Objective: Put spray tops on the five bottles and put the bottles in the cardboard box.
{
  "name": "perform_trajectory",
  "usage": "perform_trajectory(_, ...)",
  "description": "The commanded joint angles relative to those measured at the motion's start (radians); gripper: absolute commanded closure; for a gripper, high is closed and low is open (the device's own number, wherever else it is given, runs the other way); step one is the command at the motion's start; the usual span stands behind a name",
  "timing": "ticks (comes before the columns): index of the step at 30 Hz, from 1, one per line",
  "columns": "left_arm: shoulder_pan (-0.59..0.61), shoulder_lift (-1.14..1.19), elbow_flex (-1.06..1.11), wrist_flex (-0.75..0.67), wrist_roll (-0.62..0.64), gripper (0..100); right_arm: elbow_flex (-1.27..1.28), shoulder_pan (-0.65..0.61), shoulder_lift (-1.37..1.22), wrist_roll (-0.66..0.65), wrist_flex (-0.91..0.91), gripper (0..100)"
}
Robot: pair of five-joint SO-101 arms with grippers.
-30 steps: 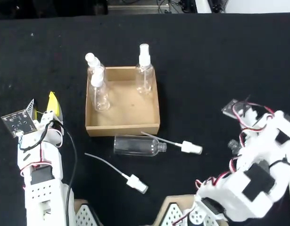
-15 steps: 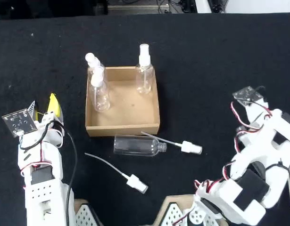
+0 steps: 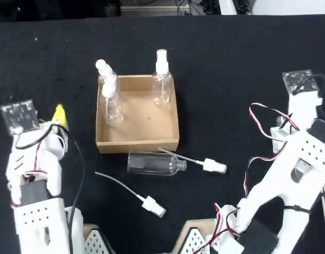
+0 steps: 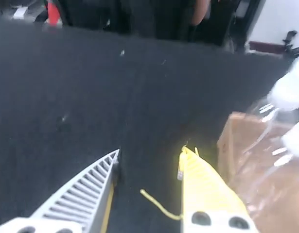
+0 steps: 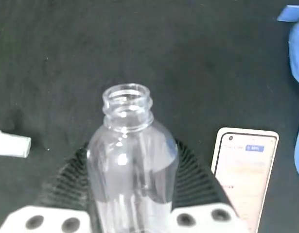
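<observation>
Clear and uncapped, a bottle [image 5: 127,111] is clamped in the right gripper [image 5: 132,167], neck free, likely to take a top [image 3: 214,166], while the left gripper [image 4: 150,160] gapes empty beside the box [image 3: 137,142] of three capped bottles [image 3: 162,84].

Even light from above falls on the black bench [image 3: 231,79], which stays matte and dark and shows hardly any shadow. The white arms [image 3: 38,174] stand out bright against it. In the right wrist view, the clear bottle [image 5: 132,121] held in the right pincer [image 5: 132,145] carries small white glints on its rim and shoulder, and a phone [image 5: 241,170] lying beside it has a bright, pale screen. In the left wrist view the spray tops [image 4: 291,90] wash out to plain white.
</observation>
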State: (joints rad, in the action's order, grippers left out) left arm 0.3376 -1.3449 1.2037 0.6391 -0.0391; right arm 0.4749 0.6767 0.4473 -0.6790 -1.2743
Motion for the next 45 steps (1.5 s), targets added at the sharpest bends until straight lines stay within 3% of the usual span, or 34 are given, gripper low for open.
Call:
perform_trajectory(1,-0.065,-0.003,-0.269,0.158,-0.095,82,-0.071,0.037,0.062,0.058,0.0,98.8)
perform_trajectory(8,-0.458,-0.002,-0.383,0.391,-0.408,82,-0.071,0.015,0.07,0.262,0.084,98.8)
perform_trajectory(12,-0.653,0.002,-0.383,0.522,-0.482,82,-0.062,0.046,0.065,0.397,0.199,98.8)
perform_trajectory(16,-0.782,0.103,-0.383,0.641,-0.532,82,-0.038,0.046,0.068,0.486,0.296,98.8)
perform_trajectory(21,-0.894,0.356,-0.383,0.712,-0.621,82,-0.031,0.044,0.061,0.489,0.305,98.8)
perform_trajectory(31,-1.142,0.638,-0.381,0.655,-0.674,82,-0.03,0.183,0.059,0.367,0.307,98.8)
perform_trajectory(39,-1.158,0.787,-0.292,0.419,-0.672,82,-0.039,0.27,-0.024,0.31,0.384,98.7)
perform_trajectory(45,-1.207,0.853,-0.28,0.404,-0.675,82,-0.101,0.316,-0.163,0.305,0.411,98.7)
